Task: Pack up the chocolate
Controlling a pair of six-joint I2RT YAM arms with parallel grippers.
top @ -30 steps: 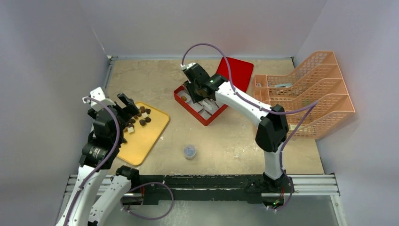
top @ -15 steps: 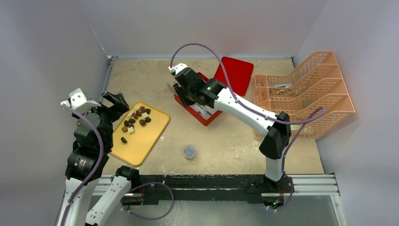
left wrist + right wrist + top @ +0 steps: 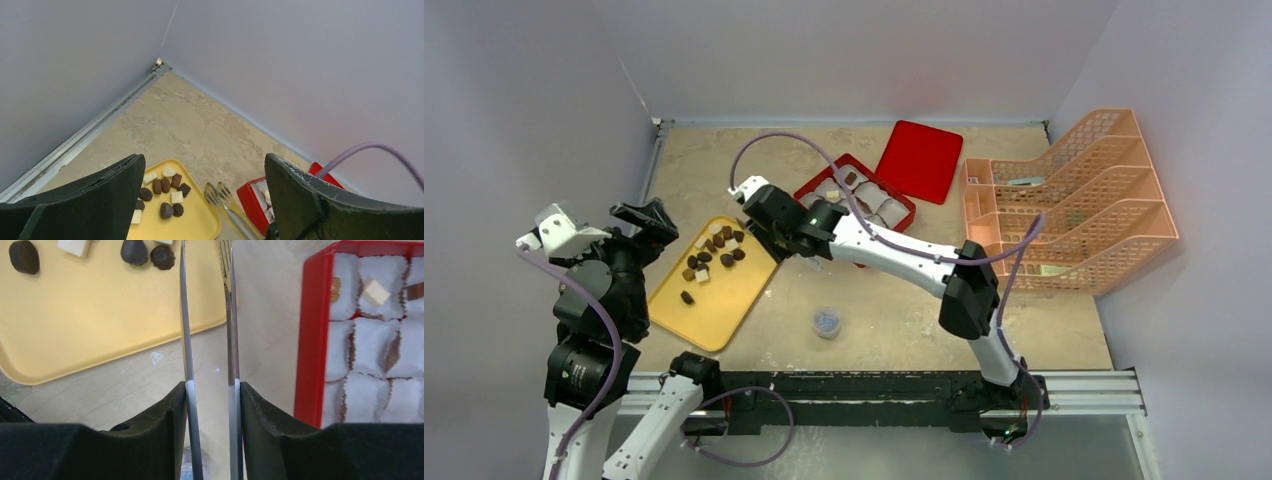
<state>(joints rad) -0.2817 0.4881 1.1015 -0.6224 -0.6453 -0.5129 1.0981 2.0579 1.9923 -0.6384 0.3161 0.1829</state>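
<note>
The chocolate (image 3: 714,252) lies as several small dark and cream lumps on a yellow tray (image 3: 714,305); it also shows in the left wrist view (image 3: 165,187) and the right wrist view (image 3: 134,250). My right gripper (image 3: 766,222) (image 3: 211,390) is shut on metal tongs (image 3: 186,340), whose empty tips reach the tray's right edge (image 3: 220,192). The red box (image 3: 807,190) (image 3: 311,340) holds white paper liners and a few pieces, one of them cream (image 3: 375,291). My left gripper (image 3: 649,218) (image 3: 205,167) is open, empty and raised left of the tray.
A red lid (image 3: 921,160) lies behind the box. An orange wire rack (image 3: 1074,200) stands at the right. A small grey-blue cap (image 3: 827,321) sits on the table in front. Walls close in on the left, back and right.
My right arm has swung left from over the red box to the tray's edge, carrying the tongs. My left arm has drawn back left and up, away from the tray.
</note>
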